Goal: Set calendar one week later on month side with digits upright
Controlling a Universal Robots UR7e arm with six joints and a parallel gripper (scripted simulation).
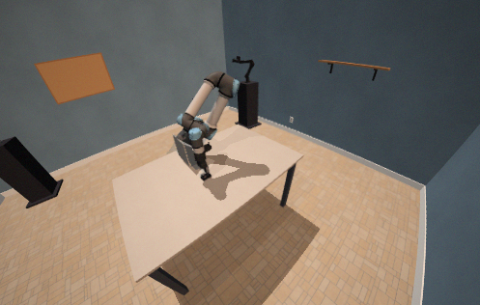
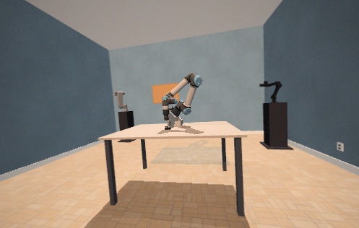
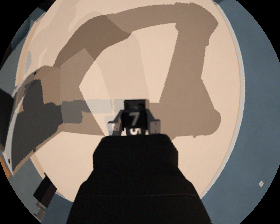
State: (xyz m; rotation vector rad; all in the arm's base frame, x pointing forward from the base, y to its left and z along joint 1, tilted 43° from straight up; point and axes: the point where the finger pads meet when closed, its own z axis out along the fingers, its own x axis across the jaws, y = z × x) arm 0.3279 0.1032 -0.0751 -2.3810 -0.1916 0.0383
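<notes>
In the wrist view a small dark cube with a white 7 facing the camera sits between the fingertips of my gripper. The gripper is shut on it, low over the table top. In the top view the gripper reaches down to the table near its middle back, with the dark cube at its tip. In the exterior view the gripper sits just above the table. A grey flat panel stands tilted beside the arm. I cannot tell if it is the tray. The second cube and the month's name are not clearly visible.
The arm's shadow lies across the table to the right of the gripper. A small dark object sits at the lower left of the wrist view, too small to identify. Two black pedestals stand on the floor away from the table.
</notes>
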